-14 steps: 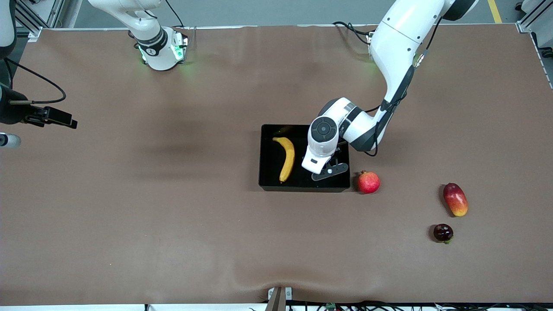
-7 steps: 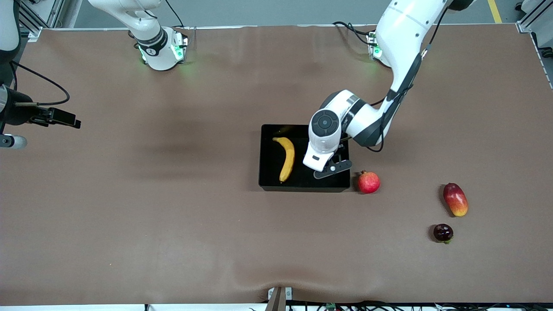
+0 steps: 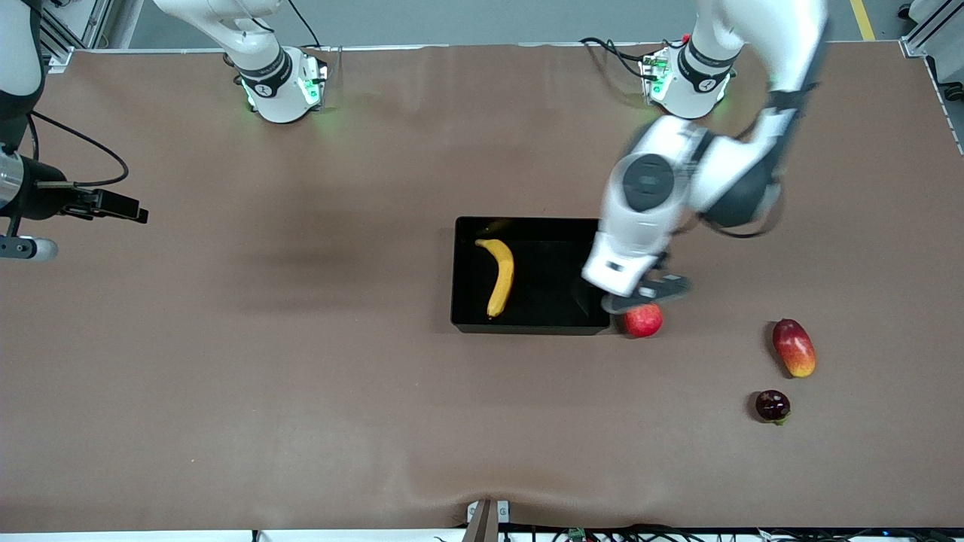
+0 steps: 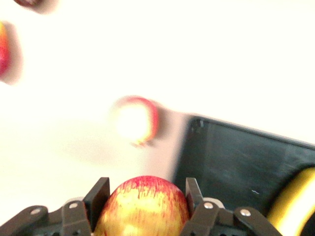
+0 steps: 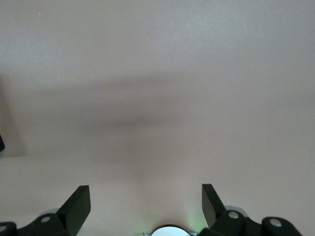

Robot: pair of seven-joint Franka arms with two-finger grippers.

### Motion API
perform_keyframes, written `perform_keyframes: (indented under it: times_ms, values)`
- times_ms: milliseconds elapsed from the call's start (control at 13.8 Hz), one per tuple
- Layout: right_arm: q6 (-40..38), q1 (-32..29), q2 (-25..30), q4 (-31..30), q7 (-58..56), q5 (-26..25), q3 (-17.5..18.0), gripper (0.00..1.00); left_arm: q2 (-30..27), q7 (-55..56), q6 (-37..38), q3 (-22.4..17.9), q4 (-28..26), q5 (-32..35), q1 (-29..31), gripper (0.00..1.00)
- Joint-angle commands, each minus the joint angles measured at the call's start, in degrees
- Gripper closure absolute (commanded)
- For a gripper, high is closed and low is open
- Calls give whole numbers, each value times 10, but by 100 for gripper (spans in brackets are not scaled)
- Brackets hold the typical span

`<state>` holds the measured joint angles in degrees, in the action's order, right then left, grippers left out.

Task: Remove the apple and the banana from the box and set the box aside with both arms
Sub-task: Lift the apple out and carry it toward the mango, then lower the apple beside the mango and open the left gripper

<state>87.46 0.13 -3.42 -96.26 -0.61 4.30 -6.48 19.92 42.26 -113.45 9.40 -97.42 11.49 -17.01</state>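
A: Front view first. What sits where?

B: The black box [image 3: 530, 275] lies mid-table with the banana [image 3: 498, 275] inside, along its wall toward the right arm's end. The left gripper [image 3: 642, 295] hangs over the box's corner that is nearest the camera and toward the left arm's end, partly covering the pomegranate [image 3: 642, 321], which rests on the table just beside that corner. The mango [image 3: 793, 347] and a dark round fruit [image 3: 772, 405] lie close together, toward the left arm's end. The right gripper [image 3: 113, 205] waits above the table's edge at the right arm's end.

A: Left wrist view?

B: The left gripper's fingers [image 4: 96, 196] are clamped on the apple [image 4: 142, 206], red streaked with yellow. Below it show the pomegranate [image 4: 135, 119] and the box's corner [image 4: 246, 162].

A: Right wrist view?

B: The right gripper's fingers [image 5: 78, 204] stand wide apart over bare table [image 5: 157, 73], holding nothing.
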Motion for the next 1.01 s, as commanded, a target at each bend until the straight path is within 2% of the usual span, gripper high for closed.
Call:
perform_keyframes:
  times_ms: [0, 145, 290, 579, 941]
  values:
    - [5, 1, 10, -19, 12, 17, 0, 0, -4, -87, 7, 6, -8, 3, 72, 100]
    - [10, 1, 11, -29, 12, 25, 0, 0, 20, -125, -11, 6, -8, 4, 125, 100]
    - [24, 2, 17, -45, 12, 34, 0, 0, 63, -126, -59, 4, -6, 5, 162, 100]
    - [39, 8, 24, -59, 12, 37, 1, 0, 141, -149, -161, 3, -1, 11, 204, 100]
    - [40, 9, 28, -66, 18, 37, 1, 0, 224, -141, -163, 4, 106, -13, 200, 100]
